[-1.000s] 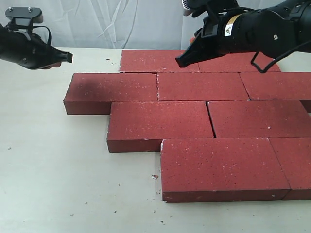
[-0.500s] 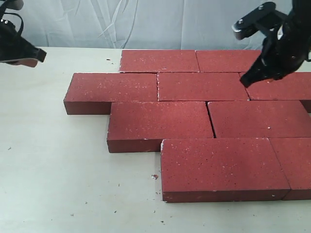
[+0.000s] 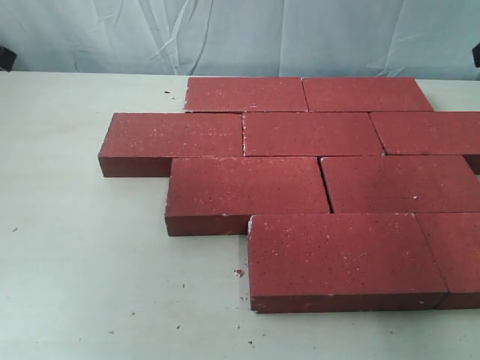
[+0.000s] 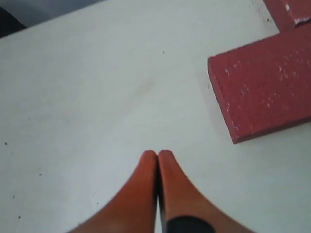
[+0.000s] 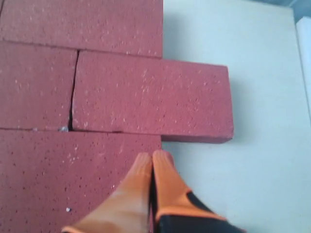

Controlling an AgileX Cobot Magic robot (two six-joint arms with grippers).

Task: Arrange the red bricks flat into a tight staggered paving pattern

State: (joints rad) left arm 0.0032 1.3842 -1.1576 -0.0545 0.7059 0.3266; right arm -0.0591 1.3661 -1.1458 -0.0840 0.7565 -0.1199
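On the pale table [image 3: 90, 285] we see the red bricks [image 3: 247, 184] lying flat in four staggered rows, packed close. Above bare table beside them, our left gripper [image 4: 157, 155] is pinched together, holding nothing. Our right gripper [image 5: 151, 157] is likewise pinched together and empty, over a brick's corner.

Ext cam: raised, off the long near side of the red bricks [image 3: 300, 172], tilted down & across them toward the cloth backdrop [image 3: 225, 37]. Mid range, and the bricks' right end is cut off by the frame. L wrist cam: close, looks steeply down at bare table [image 4: 97, 97] just off the bricks' left end; ext cam shows that end too. R wrist cam: close, nearly straight down on the bricks' right end; which bricks it shares w/ ext cam can't be told
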